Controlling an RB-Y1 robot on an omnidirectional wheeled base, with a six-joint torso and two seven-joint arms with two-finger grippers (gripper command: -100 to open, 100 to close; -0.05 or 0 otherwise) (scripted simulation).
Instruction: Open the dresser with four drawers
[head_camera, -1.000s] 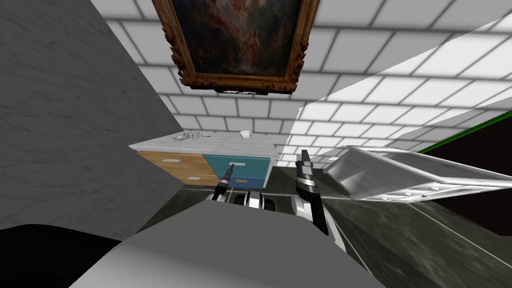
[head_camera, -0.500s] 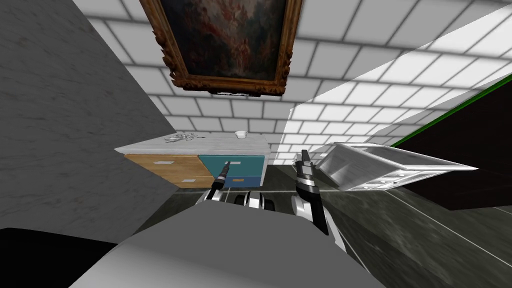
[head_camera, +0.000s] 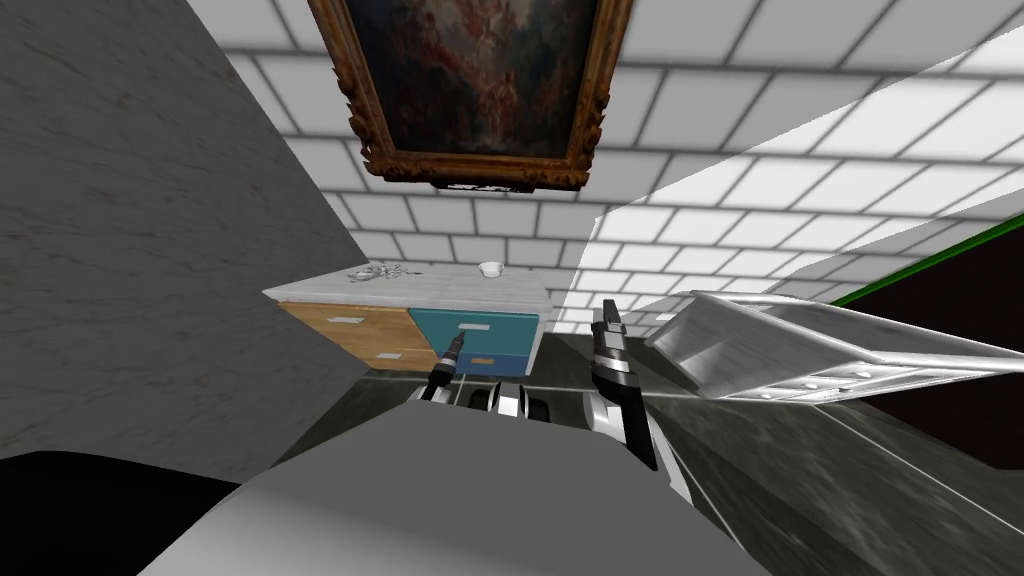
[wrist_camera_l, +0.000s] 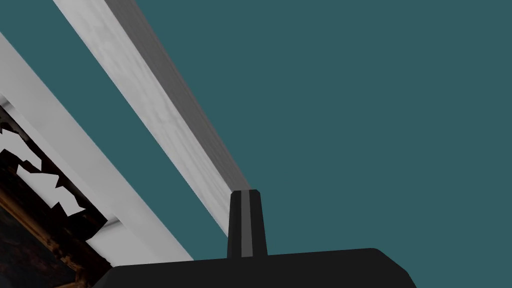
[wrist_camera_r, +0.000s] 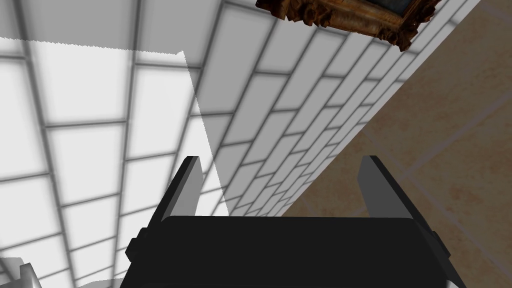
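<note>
The dresser (head_camera: 450, 285) has a matt top of white stone with faint grey veins. Its left drawer fronts (head_camera: 350, 335) look like light wood with a fine grain. The right drawer fronts (wrist_camera_l: 350, 100) are plain teal above and blue below, smooth and matt (like paint). The handle (wrist_camera_l: 160, 115) is pale grey and faintly mottled. The floor (head_camera: 800, 480) is dark veined stone, a little glossy. The picture frame (head_camera: 480, 170) is carved brown wood.
</note>
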